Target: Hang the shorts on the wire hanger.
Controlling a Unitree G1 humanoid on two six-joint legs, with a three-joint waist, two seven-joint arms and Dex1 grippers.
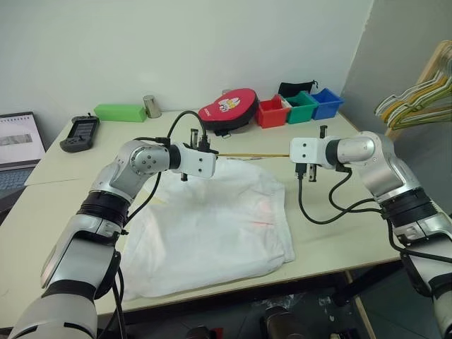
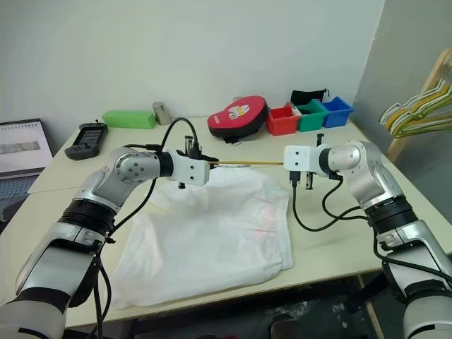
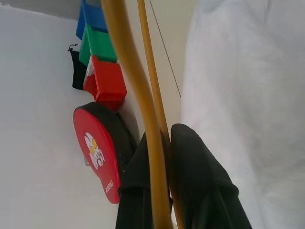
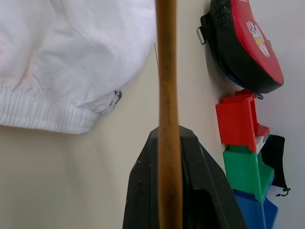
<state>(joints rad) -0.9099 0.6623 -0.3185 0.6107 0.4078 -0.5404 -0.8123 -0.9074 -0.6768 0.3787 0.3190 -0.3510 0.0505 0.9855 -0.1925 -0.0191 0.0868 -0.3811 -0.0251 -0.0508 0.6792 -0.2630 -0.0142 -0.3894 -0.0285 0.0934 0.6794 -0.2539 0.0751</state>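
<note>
Shorts (image 1: 212,226) lie flat on the table (image 1: 332,233). Both the left gripper (image 1: 212,152) and right gripper (image 1: 291,154) clench the wire hanger (image 1: 251,155) above them; red case (image 1: 229,108) and bins (image 1: 300,106) stand at 12 o'clock.

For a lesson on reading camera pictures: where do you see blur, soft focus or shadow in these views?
Left wrist view: the wire hanger runs up close to the lens and looks soft and thick, while the red box behind is clearer. Right wrist view: the hanger bar is likewise blurred; the shorts show their waistband folds. Head views: even light, with soft shadows under the arms on the table.
</note>
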